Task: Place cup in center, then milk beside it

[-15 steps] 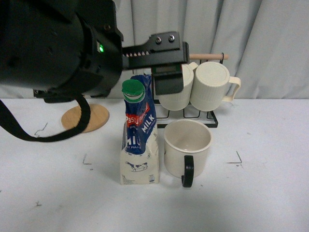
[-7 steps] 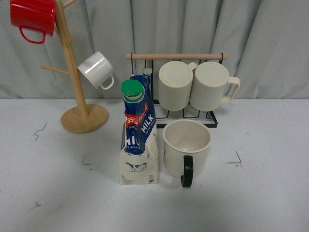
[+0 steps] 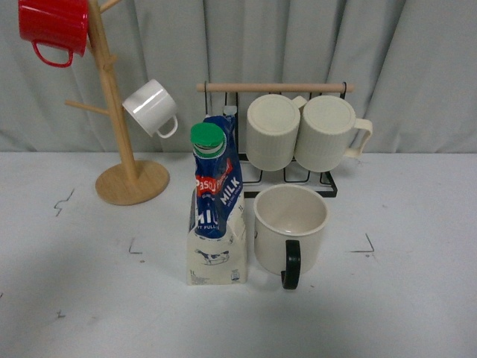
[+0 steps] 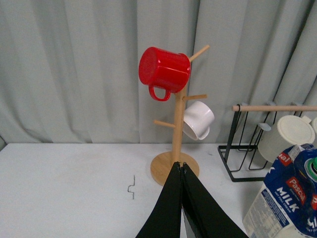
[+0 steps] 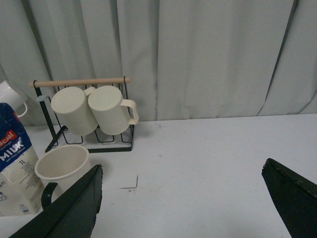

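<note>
Now milk upright beside cup, handle toward camera, left claw together, right claw apart.

Front view: neither arm visible. Left pincer: fingers pressed together, holding nothing. Right pincer: fingers spread wide apart, holding nothing, raised off bench.

In the front view, neither arm is seen. The red mug is cut by the top edge. In the left wrist view, the milk carton is cropped at the corner. In the right wrist view, the cup is partly covered by the right gripper's finger.
</note>
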`<action>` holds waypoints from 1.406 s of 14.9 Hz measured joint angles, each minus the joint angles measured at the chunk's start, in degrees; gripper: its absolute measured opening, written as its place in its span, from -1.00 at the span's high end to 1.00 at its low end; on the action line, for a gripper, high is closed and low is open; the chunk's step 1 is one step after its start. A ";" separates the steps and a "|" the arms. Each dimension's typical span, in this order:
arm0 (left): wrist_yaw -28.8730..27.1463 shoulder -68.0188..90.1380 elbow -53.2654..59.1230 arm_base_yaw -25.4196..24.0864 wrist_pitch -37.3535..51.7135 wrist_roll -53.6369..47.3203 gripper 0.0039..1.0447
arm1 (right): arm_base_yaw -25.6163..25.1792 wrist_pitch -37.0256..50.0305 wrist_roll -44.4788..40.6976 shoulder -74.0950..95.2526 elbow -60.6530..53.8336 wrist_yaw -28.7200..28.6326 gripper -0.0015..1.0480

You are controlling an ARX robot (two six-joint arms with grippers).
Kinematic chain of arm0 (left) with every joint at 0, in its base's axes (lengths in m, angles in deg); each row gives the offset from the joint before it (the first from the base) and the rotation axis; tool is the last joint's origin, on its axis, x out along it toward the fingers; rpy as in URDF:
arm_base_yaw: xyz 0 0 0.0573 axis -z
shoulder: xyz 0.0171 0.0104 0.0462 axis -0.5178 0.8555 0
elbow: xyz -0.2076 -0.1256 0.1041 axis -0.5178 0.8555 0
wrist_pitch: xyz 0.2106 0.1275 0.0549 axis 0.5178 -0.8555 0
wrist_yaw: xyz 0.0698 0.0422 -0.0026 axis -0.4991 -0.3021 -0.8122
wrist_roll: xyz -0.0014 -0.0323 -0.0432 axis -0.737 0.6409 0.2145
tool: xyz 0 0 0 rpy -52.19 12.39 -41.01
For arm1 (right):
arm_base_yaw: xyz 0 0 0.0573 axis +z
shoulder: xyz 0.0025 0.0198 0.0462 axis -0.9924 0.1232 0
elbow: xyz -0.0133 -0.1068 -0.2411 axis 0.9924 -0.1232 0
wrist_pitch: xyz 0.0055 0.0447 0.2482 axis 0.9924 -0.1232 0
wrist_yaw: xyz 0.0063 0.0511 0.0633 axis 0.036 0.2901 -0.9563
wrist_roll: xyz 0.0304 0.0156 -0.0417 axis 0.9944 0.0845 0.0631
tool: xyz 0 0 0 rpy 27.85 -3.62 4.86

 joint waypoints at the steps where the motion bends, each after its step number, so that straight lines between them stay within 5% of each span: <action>1: 0.07 -1.36 1.81 -0.02 -0.13 0.00 0.97 | 0.00 -0.02 0.00 0.00 0.00 0.00 -0.87; 19: 0.15 -23.63 12.41 -0.02 -11.02 -0.02 0.97 | 0.00 -0.02 0.00 0.00 0.00 0.00 -0.87; 21: 0.11 -32.46 12.37 -0.02 -21.59 -0.02 0.97 | 0.00 -0.02 0.00 0.00 0.00 0.02 -0.87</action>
